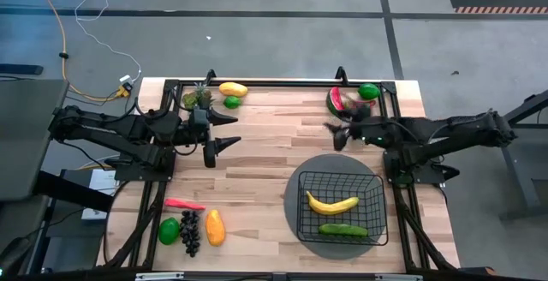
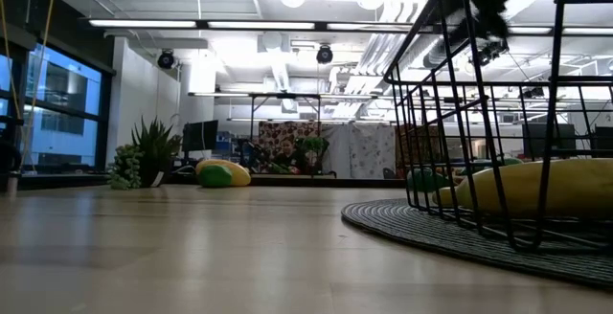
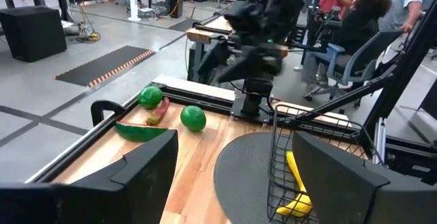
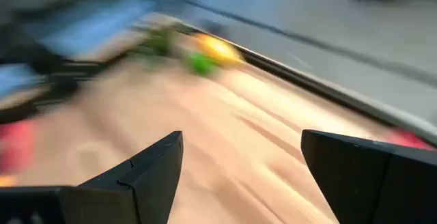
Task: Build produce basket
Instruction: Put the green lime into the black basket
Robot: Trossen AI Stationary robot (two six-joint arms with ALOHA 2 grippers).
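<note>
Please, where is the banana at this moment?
In the high view the banana lies inside the black wire basket on the right side of the table, with the cucumber beside it in the same basket.

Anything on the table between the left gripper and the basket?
No. In the high view, only bare wood lies between the left gripper and the basket, up to the round grey mat under the basket.

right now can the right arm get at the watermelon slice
Probably yes. The right pincer hangs open just beside the watermelon slice at the table's far right corner, with only bare wood between them; the lime sits on the slice's other side.
</note>
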